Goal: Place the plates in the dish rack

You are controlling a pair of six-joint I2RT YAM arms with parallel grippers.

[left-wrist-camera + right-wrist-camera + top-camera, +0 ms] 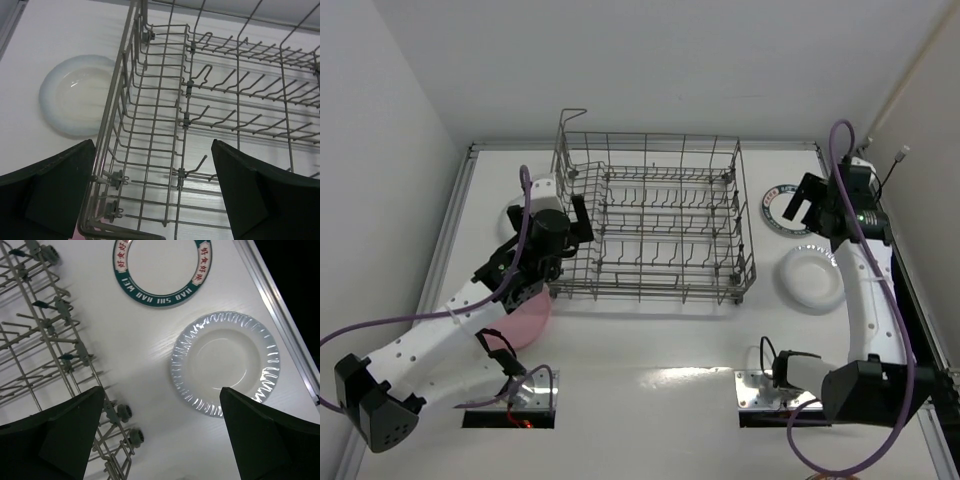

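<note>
A matt white table point(650, 340) fills a booth of plain white walls point(650, 60), with an aluminium rail point(447, 230) running along its edges; the board shows a faint grain and a soft patch of glare near the front. 2 metal mounting plates point(760, 388) sit at the near edge under the arm bases. The grey wire dish rack point(650, 220) stands in the middle of the table, its tine rows bare. All 4 plates lie flat on the table outside it. The plain white plate point(80, 95) rests just beside the rack's left end, and the pink plate point(527, 322) is nearer the front, partly hidden under the left arm. To the right of the rack, the teal-rimmed plate point(160, 299) lies further back and the ribbed white plate point(225, 362) closer in, the 2 near each other but apart. The left gripper point(152, 200) hangs over the rack's left end wall with its fingers spread wide. The right gripper point(160, 435) hovers above the bare table between the rack and the 2 right-hand plates, fingers likewise spread wide.
</note>
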